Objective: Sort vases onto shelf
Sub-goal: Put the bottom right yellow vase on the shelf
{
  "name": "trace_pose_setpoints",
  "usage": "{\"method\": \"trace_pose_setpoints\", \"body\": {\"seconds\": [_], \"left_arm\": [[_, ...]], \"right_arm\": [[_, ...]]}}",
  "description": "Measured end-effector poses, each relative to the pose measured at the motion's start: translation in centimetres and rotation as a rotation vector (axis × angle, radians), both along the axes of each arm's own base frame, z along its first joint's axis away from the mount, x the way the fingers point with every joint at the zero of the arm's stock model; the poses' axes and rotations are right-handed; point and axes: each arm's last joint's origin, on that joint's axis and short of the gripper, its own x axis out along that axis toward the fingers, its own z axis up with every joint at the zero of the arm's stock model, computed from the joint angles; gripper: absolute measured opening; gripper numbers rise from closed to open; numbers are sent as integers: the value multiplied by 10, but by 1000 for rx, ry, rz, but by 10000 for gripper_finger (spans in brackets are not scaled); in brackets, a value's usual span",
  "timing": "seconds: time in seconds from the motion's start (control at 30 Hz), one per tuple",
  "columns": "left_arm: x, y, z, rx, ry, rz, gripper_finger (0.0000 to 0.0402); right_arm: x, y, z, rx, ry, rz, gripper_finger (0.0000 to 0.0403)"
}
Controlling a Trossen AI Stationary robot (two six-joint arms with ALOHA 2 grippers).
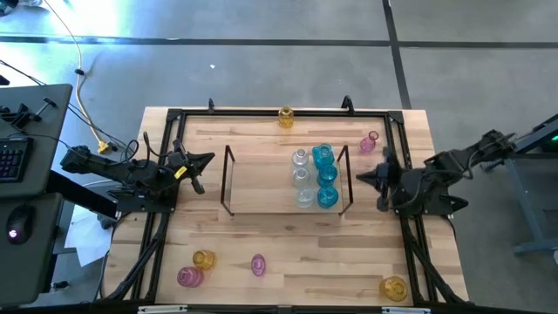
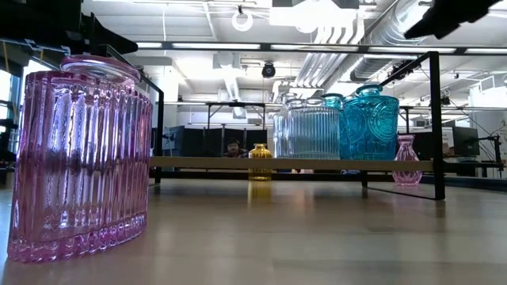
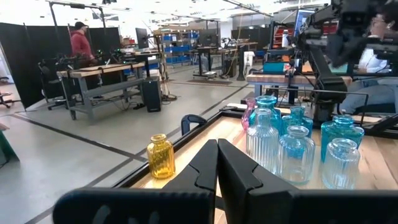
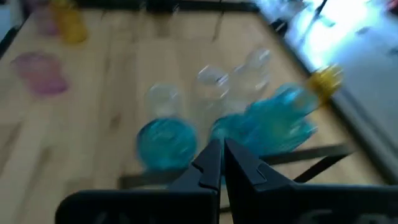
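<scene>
Vases of ribbed translucent glass stand grouped on the flat light-wood shelf (image 1: pixel 261 179) with thin dark wire ends: from above, three clear vases (image 1: pixel 302 177) in a line with three cyan-blue vases (image 1: pixel 325 175) just beside them, all toward the shelf's right end. Off the shelf, a small amber vase (image 1: pixel 285 117) stands at the table's far rail, a small pink vase (image 1: pixel 370 142) beyond the shelf's right end, and two pink (image 1: pixel 189 276) and two amber ones (image 1: pixel 393 288) along the near edge. The left gripper (image 1: pixel 209 159) hangs left of the shelf, the right gripper (image 1: pixel 360 177) right of it; both have fingers pressed together, empty.

At table height, a large pink ribbed vase (image 2: pixel 79 158) fills the foreground, well in front of the shelf.

The left wrist view shows its closed fingers (image 3: pixel 219 165), the amber vase beside them.

The right wrist view shows closed fingers (image 4: pixel 222 163) above the blue vases.
</scene>
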Motion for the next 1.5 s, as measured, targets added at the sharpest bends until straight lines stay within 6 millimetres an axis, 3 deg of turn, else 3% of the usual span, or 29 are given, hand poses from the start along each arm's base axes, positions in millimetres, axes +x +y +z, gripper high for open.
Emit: {"method": "trace_pose_setpoints", "body": {"seconds": [0.57,1.0,1.5], "left_arm": [[0,0,0,1,2,0,0],[0,0,0,1,2,0,0],[0,0,0,1,2,0,0]], "right_arm": [[-4,57,-38,213,296,37,0],[1,104,-22,295,588,-99,0],[-9,176,-37,477,895,-316,0]]}}
